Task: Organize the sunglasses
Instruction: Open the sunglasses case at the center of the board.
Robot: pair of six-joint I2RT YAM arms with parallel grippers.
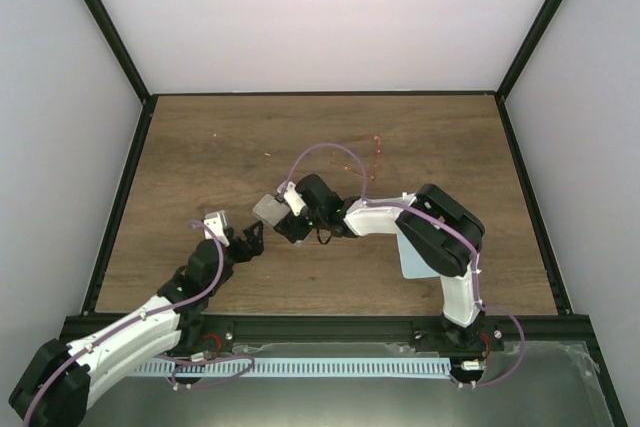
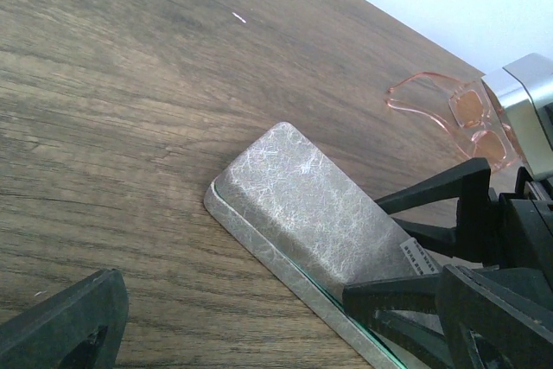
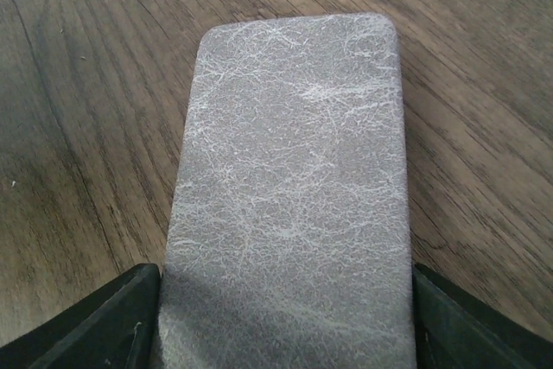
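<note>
The sunglasses [image 1: 362, 161], a thin red-pink frame, lie open on the wooden table behind the arms; the left wrist view shows them [image 2: 471, 118] past the case. The grey case [image 1: 268, 209] lies closed at mid table. My right gripper [image 1: 286, 213] reaches in from the right, and its fingers press against both long sides of the case [image 3: 294, 170]; in its wrist view the right gripper [image 3: 285, 321] straddles the near end. My left gripper [image 1: 251, 239] hovers open just in front of the case [image 2: 302, 205], the left gripper [image 2: 285, 330] holding nothing.
A pale blue cloth [image 1: 409, 259] lies flat on the table under the right arm's elbow. Black frame rails [image 1: 120, 197] border the table on the left, right and back. White walls stand behind them.
</note>
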